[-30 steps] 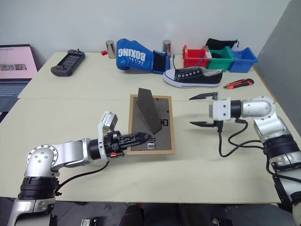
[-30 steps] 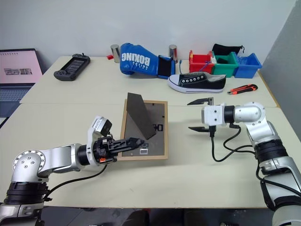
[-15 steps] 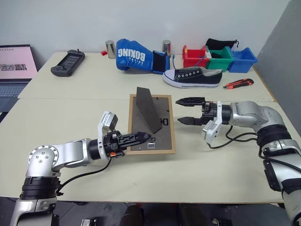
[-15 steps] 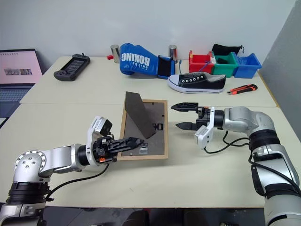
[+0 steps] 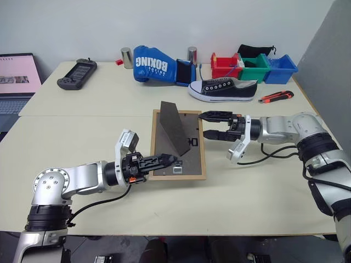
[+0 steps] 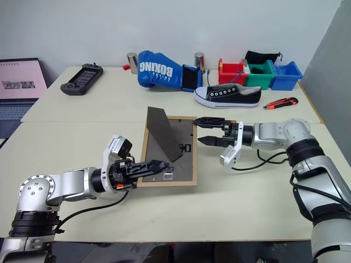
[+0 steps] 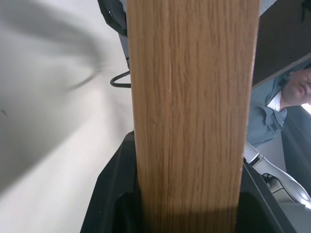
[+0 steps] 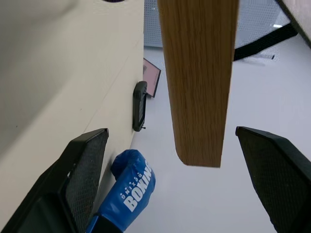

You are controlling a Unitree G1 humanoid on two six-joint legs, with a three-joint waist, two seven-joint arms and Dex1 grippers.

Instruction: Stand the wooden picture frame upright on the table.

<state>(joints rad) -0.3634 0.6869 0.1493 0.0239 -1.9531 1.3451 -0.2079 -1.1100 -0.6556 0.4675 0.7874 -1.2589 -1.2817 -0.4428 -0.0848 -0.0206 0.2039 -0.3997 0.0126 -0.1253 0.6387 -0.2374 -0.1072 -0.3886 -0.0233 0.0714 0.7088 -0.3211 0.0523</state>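
Observation:
The wooden picture frame (image 5: 189,127) is held face down above the table (image 5: 109,109), dark backing up, with its prop (image 5: 173,129) raised. My left gripper (image 5: 171,159) is shut on the frame's near left corner; in the left wrist view the wood edge (image 7: 189,111) runs between its fingers. My right gripper (image 5: 211,125) is open at the frame's far right corner. Its two fingers point left, one on each side of the corner. In the right wrist view the wood edge (image 8: 197,82) hangs between the spread fingers (image 8: 85,160), touching neither.
At the back of the table are a blue boxing glove (image 5: 156,64), a black shoe (image 5: 222,89), red, green and blue bins (image 5: 254,68), a box cutter (image 5: 277,97) and a game controller (image 5: 77,74). A laptop (image 5: 16,76) sits far left. A person (image 7: 291,97) is on the near side of the table.
My right gripper has moved left from beside the frame to its right corner and rolled at the wrist, staying open. The left gripper and the frame have not moved.

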